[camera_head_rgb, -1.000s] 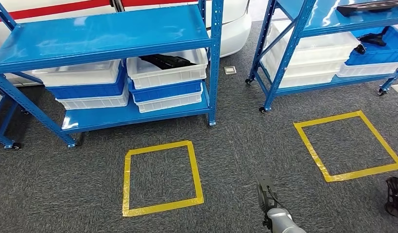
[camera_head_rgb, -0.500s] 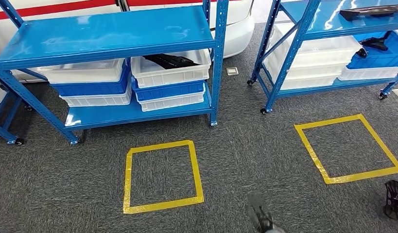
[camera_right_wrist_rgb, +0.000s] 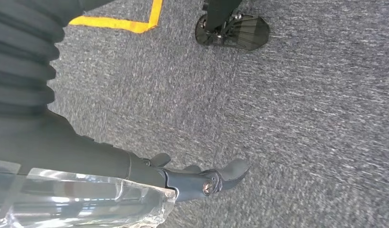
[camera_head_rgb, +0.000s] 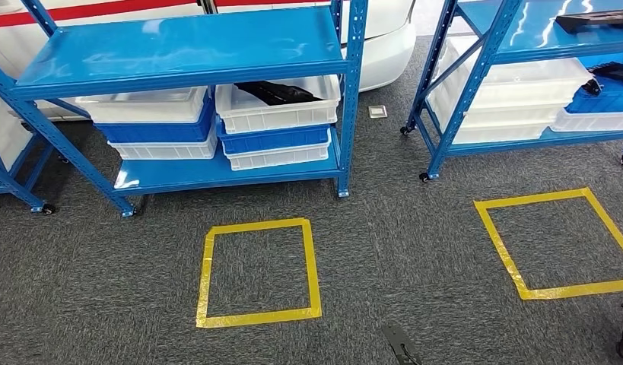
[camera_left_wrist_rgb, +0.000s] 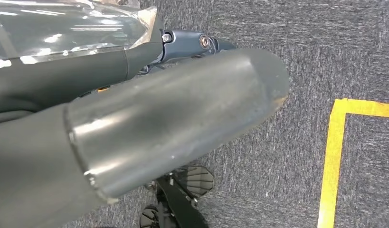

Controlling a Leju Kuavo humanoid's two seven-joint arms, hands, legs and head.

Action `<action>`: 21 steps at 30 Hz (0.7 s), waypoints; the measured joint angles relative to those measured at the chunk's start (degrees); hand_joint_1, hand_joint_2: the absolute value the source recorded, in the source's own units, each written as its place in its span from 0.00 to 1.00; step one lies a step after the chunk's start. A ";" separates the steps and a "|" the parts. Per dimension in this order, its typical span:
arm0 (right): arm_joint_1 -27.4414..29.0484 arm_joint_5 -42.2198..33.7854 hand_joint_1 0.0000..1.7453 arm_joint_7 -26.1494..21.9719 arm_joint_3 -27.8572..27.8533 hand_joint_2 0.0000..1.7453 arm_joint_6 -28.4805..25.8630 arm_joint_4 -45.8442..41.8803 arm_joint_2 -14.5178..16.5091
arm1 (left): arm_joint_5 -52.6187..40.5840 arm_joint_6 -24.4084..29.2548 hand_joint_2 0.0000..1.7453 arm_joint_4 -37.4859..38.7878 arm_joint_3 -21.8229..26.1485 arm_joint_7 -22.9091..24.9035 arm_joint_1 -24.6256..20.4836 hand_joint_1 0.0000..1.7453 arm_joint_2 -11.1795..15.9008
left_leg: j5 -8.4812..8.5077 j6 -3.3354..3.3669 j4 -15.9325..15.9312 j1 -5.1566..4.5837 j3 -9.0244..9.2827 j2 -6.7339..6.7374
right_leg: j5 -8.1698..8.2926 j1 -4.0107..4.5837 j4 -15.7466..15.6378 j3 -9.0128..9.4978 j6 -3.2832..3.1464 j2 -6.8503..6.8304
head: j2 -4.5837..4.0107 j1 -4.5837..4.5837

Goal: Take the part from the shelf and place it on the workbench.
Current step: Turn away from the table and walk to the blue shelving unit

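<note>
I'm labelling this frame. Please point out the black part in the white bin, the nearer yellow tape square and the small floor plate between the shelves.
black part (camera_head_rgb: 278,93), head view, its middle.
yellow tape square (camera_head_rgb: 258,317), head view, near edge.
floor plate (camera_head_rgb: 378,112), head view, centre.

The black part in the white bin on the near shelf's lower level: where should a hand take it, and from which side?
Probably its middle stretch, reaching in from the front under the top board. The black part lies long and flat across the open white bin, its upper side exposed above the rim. The top board overhangs it, so a straight-down approach looks blocked. Finer detail of its shape is too small to tell.
</note>
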 joint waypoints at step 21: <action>0.00 1.01 0.00 0.18 -0.11 1.00 -0.04 0.22 0.32 | -0.77 0.93 0.00 0.04 -0.02 0.79 -0.43 0.00 -0.22 | 1.24 -1.27 -2.49 -0.07 0.34 -6.41 | 0.20 -0.82 -0.28 0.21 0.34 3.44 | 0.00 -0.03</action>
